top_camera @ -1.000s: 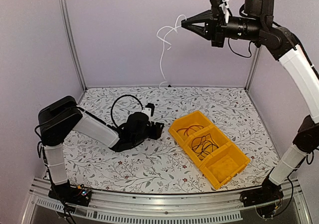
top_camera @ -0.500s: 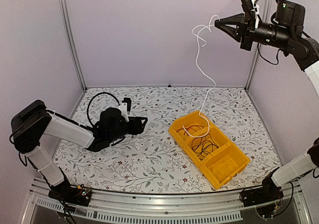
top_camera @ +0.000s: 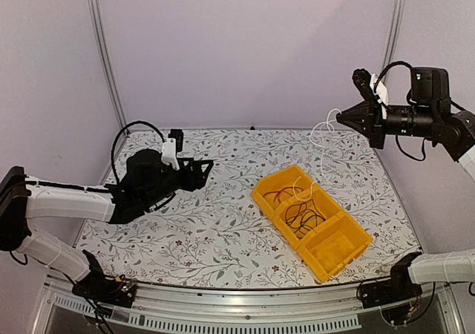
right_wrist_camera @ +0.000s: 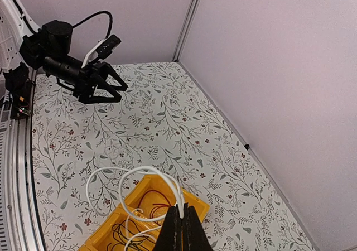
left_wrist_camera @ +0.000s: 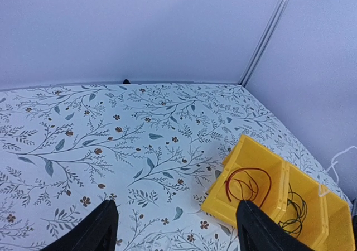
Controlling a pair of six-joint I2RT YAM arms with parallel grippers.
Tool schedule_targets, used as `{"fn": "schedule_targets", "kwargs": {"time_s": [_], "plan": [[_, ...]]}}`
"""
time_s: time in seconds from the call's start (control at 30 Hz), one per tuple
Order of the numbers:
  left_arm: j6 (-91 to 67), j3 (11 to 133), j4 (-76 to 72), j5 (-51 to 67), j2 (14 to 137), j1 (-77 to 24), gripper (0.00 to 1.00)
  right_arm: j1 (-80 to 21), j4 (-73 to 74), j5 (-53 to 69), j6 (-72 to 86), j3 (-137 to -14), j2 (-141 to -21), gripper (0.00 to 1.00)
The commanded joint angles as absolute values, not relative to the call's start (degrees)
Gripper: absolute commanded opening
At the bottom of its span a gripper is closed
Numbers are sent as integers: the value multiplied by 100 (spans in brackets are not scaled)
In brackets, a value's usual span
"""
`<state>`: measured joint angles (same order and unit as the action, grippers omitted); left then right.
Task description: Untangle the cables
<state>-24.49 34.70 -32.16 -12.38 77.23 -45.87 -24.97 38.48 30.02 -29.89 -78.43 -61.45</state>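
- My right claw [right_wrist_camera: 179,211] is pinched tight on the white cable [right_wrist_camera: 146,168], the two fingers pressed together with the wire caught between their tips.
- From that pinch the white cable arcs out in a couple of loose loops and drops away below the claw, its lower end trailing into the yellow bin [top_camera: 334,246] underneath.
- I cannot tell exactly which compartment the trailing end sits in; it falls near the divider between the far and middle ones.
- Below the right claw, the red cable [top_camera: 280,194] lies coiled in the bin's far end compartment, and the black cable [top_camera: 306,217] lies in the middle one, just beside it.
- My left claw [left_wrist_camera: 177,215] is spread wide with nothing between its fingers, hovering well above the floral table [top_camera: 223,237].
- Ahead of the left claw and off to its right stands the same bin, well apart from the fingers.
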Motion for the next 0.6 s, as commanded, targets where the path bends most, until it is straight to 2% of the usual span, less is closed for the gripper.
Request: {"fn": "schedule_targets", "kwargs": {"time_s": [0.0,0.57], "plan": [[-2357,3484,-2677,-1512,7679,-4641,74,-2386,3936,2757,-3176,-7770,-5816,0],[-2281,3977,-1944,-2201,7725,-4634,73,-2117,5847,2649,-4528,-8613,-5317,0]]}}
